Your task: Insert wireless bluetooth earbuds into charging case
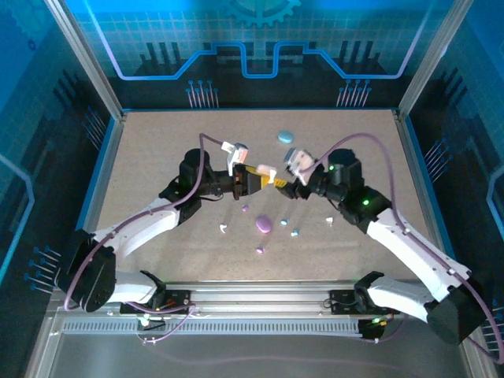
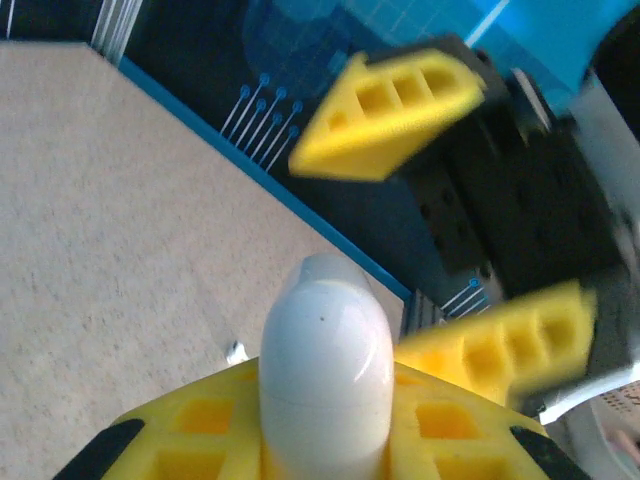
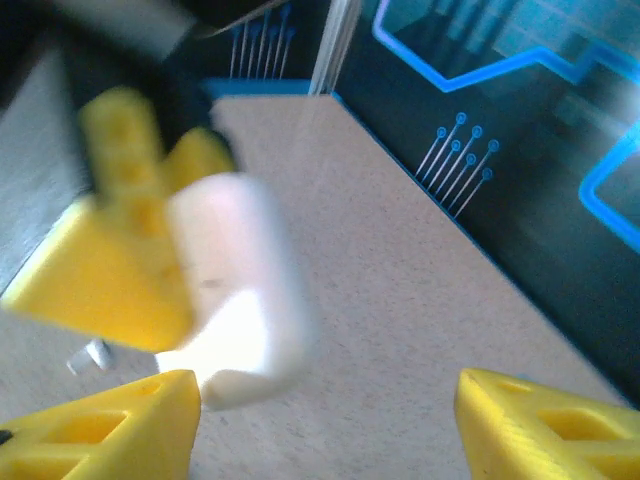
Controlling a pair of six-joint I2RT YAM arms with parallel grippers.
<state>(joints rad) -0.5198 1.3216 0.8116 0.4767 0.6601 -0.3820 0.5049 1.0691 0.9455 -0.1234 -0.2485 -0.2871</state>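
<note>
Several earbuds around purple case

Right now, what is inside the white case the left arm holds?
Only the outside of the white case shows, pinched in the left gripper. Its inside is covered and cannot be seen.

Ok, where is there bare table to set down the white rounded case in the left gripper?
Bare: the far left corner of the table, beyond the left arm, and the far right, past the light blue oval case. Crowded: the near middle, with small earbuds around the purple oval case.
</note>
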